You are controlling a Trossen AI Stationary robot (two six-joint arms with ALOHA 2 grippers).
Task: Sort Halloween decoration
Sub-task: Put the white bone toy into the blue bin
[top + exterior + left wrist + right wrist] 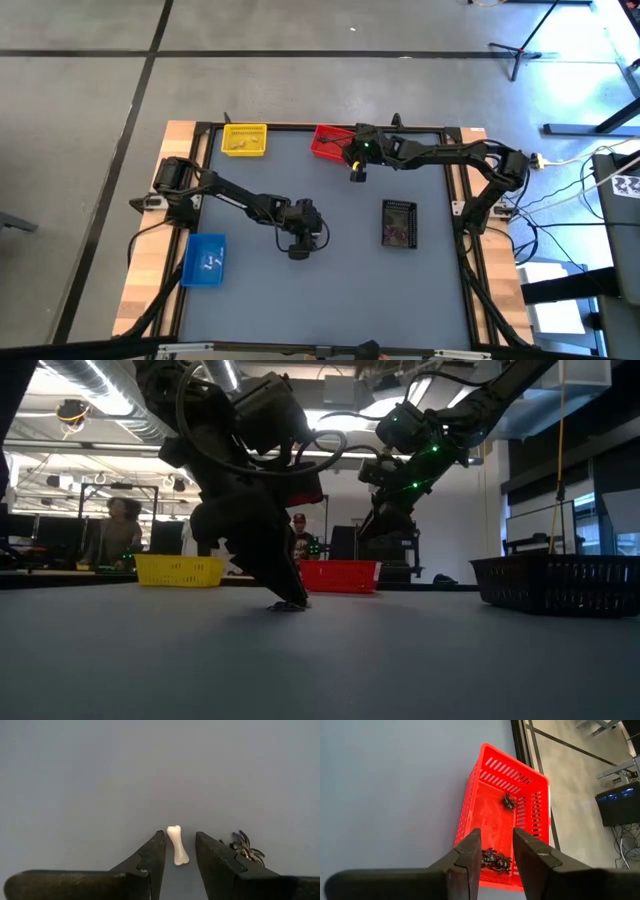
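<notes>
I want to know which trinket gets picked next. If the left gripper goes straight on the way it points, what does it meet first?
Most likely the white bone, lying on the table between the open fingers of the left gripper. The dark spider sits outside one finger, off that line.

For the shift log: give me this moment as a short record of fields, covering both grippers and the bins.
left gripper: open, down at the grey table, fingers either side of a small white bone trinket
beside it: dark spider trinket
right gripper: open, empty, above the red slotted plastic bin
red bin contents: dark spiders
other bins: yellow, blue, black
</notes>
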